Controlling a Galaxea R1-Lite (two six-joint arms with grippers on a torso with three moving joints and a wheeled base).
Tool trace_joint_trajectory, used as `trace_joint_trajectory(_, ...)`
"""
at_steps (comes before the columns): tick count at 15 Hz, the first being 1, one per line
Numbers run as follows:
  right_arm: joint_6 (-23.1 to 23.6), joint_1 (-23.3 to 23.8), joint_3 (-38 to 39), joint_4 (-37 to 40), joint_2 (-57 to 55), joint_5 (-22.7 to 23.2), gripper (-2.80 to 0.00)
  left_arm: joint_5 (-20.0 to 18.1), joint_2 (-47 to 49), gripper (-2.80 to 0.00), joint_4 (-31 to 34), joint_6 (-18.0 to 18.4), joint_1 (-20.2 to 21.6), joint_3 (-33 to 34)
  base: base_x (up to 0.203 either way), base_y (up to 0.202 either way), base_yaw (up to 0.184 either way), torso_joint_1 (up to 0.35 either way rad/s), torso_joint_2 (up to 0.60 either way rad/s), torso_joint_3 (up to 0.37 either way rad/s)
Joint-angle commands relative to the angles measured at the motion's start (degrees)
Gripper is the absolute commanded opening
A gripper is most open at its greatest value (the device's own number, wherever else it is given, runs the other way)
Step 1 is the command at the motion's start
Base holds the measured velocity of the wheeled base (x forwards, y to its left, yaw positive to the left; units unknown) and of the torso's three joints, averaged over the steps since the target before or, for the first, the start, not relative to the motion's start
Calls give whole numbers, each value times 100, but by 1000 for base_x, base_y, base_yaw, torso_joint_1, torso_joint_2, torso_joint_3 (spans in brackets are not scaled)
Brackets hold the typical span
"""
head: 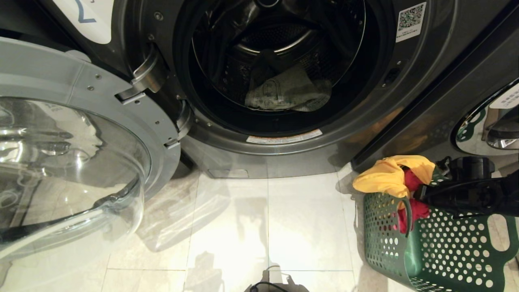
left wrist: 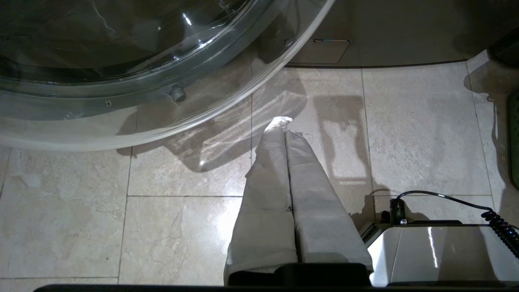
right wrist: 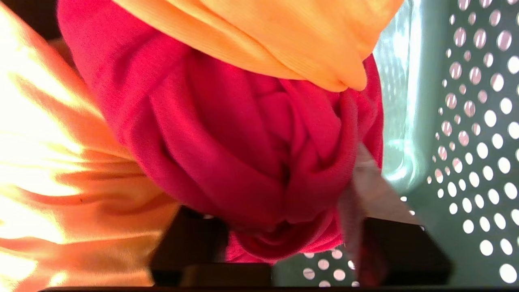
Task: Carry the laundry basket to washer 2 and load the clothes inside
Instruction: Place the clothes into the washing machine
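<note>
Head view – right gripper (head: 421, 194) reaches into laundry basket (head: 442, 251) on floor, its tip at red-pink cloth (head: 413, 211), yellow cloth (head: 389, 174) draped over basket rim just beyond it. Washer 2 (head: 365, 121) well apart from that gripper, door (head: 73, 162) swung open, grey-green trousers (head: 288, 91) lying in drum.

Left wrist view – left gripper (left wrist: 284, 121) hangs over floor tiles (left wrist: 182, 227), fingers pressed together, holding nothing, door glass close ahead.

Right wrist view – fingers (right wrist: 377, 194) closing around bunched red-pink cloth, yellow cloth around it, perforated basket wall beside

A bunched red-pink cloth piece (right wrist: 243, 154) sits between folds of yellow cloth (right wrist: 275, 36), inside the perforated green plastic basket (right wrist: 478, 162).
</note>
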State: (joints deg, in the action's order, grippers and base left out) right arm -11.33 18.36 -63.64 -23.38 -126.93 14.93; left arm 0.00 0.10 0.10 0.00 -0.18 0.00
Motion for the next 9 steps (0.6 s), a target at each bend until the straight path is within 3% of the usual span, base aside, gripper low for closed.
trace_joint_trajectory(1, -10, 1, 1, 57, 6, 10, -280, 0, 8, -280, -1, 0, 1, 0, 0, 0, 0, 0, 0, 0)
trace_joint_trajectory(5, -12, 3, 131, 63, 324, 26, -280, 0, 7, -280, -1, -5, 1, 0, 0, 0, 0, 0, 0, 0)
trace_joint_trajectory(9, 236, 5, 795, 60, 1424, 322, -280, 0, -1, -280, -1, -2, 1, 0, 0, 0, 0, 0, 0, 0)
